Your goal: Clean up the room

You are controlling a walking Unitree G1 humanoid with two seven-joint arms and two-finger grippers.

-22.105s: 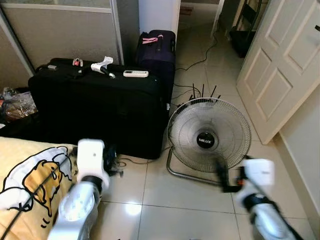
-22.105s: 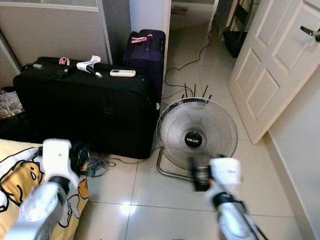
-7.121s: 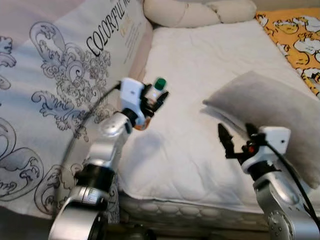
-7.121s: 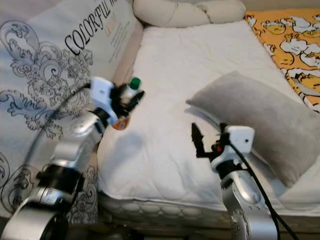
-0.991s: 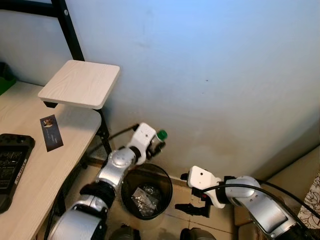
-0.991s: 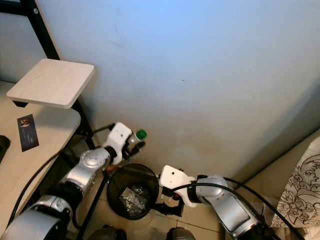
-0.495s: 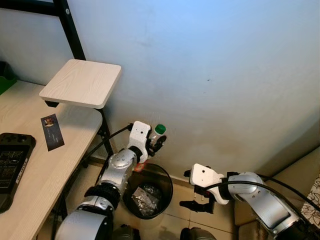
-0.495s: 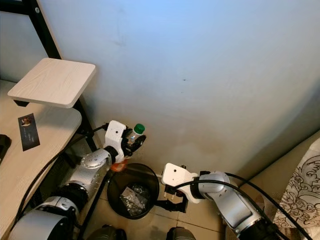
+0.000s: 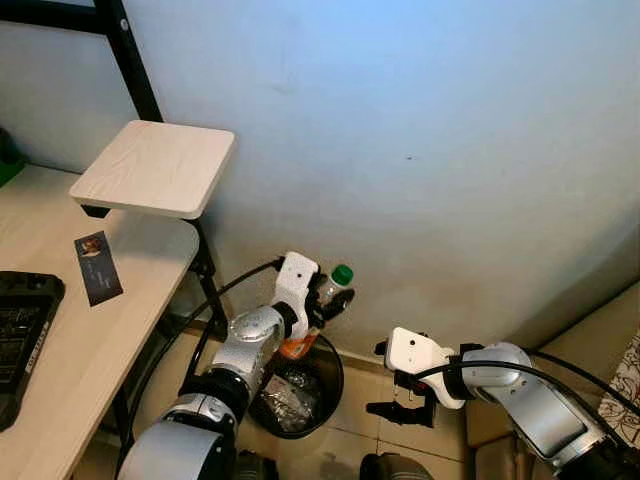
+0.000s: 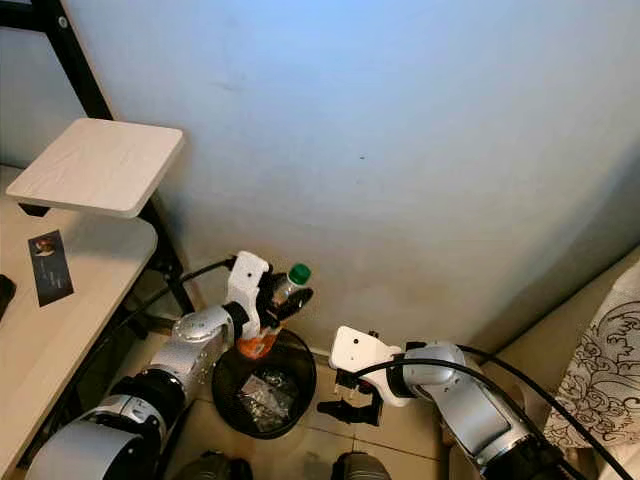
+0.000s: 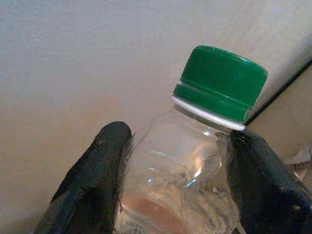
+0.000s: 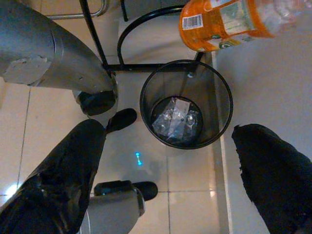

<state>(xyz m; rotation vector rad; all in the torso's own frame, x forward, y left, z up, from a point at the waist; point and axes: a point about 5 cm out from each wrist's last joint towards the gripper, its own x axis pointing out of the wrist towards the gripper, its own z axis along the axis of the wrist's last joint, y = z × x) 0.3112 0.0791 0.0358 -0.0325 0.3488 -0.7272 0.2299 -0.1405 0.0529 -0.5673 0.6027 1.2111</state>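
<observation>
Left eye view: the landmark here is the black mesh bin [image 9: 300,385] on the tiled floor at the foot of the pale wall. The left claw [image 9: 322,300] hangs above the bin's rim on the wall side, clamped on a clear plastic bottle [image 9: 318,310] with a green cap and an orange label. The bottle is tilted, cap up toward the wall, its orange bottom end lowest and over the bin's mouth. In the left wrist view the two black fingers [image 11: 97,170] press the bottle's clear shoulder from both sides, just under the cap.

Some crumpled clear wrapping [image 12: 176,119] already lies at the bottom of the bin. The right claw [image 9: 395,407] is beside the bin on the side away from the worktop [image 9: 70,330], well above the floor, with its fingers spread apart and nothing between them. The worktop, with a small card [image 9: 97,268] on it, stands on the bin's other side.

The step in hand looks like throwing the bottle away: it is carried to the bin but not yet let go. The next move calls for bringing the bottle fully over the middle of the opening, then parting the left fingers so it falls inside rather than striking the rim.
</observation>
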